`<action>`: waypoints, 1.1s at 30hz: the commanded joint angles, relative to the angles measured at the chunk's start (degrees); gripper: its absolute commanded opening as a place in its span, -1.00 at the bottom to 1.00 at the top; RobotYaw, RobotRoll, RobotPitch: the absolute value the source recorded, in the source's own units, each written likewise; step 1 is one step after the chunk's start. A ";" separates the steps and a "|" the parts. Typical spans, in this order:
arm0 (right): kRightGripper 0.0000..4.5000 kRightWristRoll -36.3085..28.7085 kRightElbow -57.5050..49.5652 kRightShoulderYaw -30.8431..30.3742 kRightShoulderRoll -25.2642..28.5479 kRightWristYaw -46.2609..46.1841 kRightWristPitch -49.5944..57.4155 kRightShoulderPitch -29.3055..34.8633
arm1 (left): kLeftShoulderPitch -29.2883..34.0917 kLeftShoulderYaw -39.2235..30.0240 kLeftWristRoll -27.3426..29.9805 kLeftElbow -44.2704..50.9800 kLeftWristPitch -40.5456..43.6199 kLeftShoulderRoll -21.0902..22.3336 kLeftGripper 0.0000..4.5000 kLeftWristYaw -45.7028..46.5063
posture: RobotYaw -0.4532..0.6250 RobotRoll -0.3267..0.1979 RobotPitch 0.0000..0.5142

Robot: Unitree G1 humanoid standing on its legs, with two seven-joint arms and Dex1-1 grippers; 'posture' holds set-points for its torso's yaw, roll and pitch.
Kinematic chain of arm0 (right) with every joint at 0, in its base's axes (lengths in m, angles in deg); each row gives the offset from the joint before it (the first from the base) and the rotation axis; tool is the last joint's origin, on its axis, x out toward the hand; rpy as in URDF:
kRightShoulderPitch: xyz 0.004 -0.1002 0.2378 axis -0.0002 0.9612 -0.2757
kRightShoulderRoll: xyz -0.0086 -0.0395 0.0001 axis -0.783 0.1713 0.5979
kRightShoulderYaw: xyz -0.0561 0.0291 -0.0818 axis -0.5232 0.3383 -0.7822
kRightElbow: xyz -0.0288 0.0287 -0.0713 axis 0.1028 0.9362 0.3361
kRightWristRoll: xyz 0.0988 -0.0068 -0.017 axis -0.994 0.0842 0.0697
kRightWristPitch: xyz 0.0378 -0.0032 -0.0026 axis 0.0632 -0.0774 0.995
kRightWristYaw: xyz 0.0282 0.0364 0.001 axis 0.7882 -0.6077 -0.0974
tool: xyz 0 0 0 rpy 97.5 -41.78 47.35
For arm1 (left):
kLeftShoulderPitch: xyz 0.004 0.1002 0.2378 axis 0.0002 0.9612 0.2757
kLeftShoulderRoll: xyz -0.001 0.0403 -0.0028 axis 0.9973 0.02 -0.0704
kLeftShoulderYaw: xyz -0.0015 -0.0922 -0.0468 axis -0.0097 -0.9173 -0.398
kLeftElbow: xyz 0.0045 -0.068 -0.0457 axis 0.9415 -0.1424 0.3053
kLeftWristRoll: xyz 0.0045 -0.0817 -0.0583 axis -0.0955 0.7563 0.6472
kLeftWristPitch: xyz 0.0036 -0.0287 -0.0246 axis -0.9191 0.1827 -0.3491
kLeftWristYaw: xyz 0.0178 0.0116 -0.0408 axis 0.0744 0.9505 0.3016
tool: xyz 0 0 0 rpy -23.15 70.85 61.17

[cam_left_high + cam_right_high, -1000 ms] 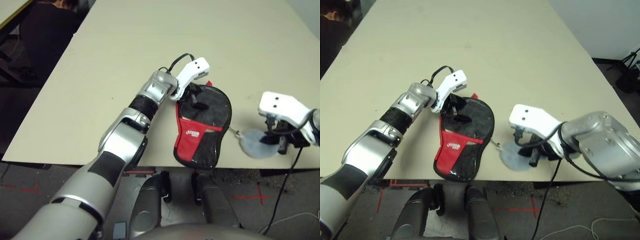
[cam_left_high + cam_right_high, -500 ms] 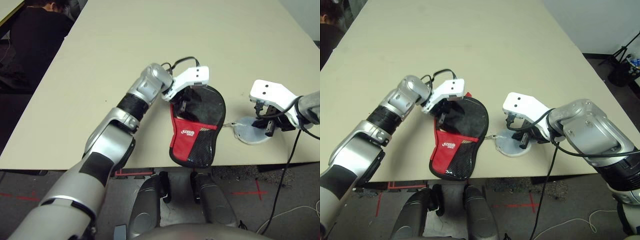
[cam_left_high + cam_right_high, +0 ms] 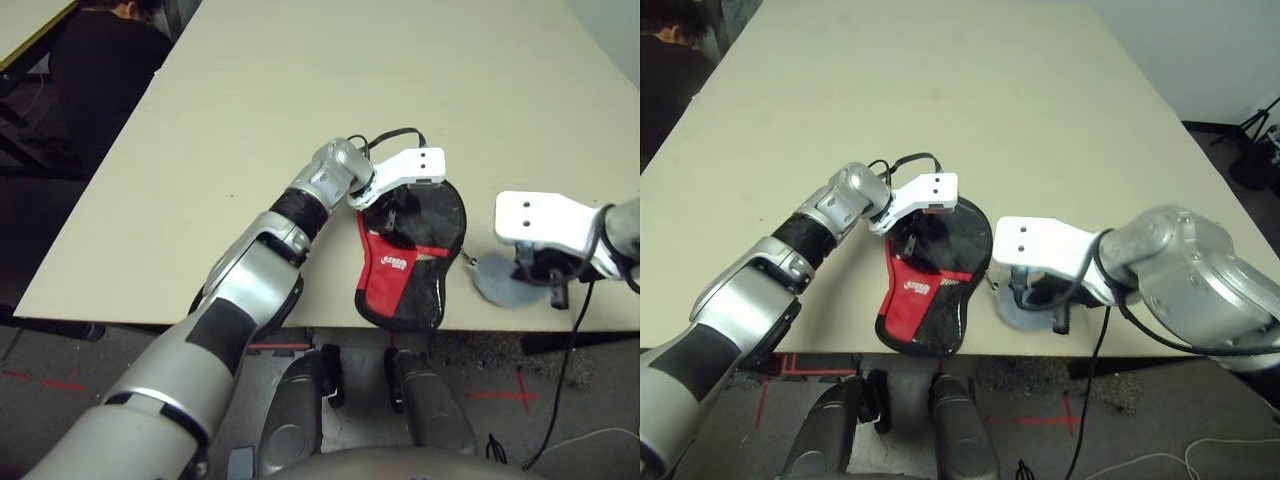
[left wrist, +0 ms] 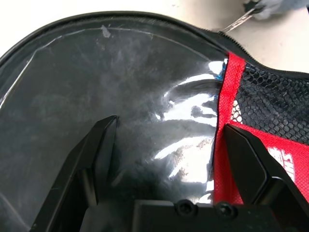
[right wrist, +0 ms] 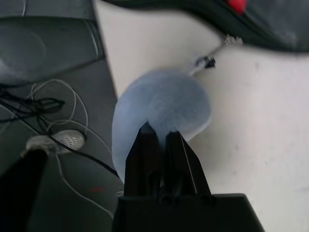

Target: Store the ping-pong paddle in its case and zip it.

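While L gripper (image 4: 170, 122) hangs wide over the case (image 3: 385, 285), R gripper (image 5: 160, 129) pinches the grey lump (image 5: 161, 96) beside it, & case is prob. light, bendy, slick on plastic, best held by zip rim (image 4: 120, 15).

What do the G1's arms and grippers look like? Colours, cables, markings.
Both arms: silver metal segments with black bands and joints. Each wrist carries a white bracket with dark dots and a black cable looping off it. Left gripper and right gripper: matte black, each with two tapering, angular fingers on a black base.
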 commanded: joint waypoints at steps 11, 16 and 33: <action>-0.99 -2.71 -4.02 -0.70 0.50 4.07 -1.74 4.40 | 1.60 0.75 -3.19 -5.38 1.24 -0.08 1.00 3.21 | -0.66 0.25 -0.11; -0.99 0.20 -2.90 -3.95 1.30 7.14 -4.83 3.43 | 1.28 0.27 -3.01 -5.88 1.29 -0.43 1.00 3.70 | -0.66 0.25 -0.09; -0.99 1.14 -5.98 -3.01 4.75 12.74 -10.38 9.50 | 1.38 -1.03 -2.81 -6.28 1.75 -0.83 1.00 4.44 | -0.64 0.25 -0.06</action>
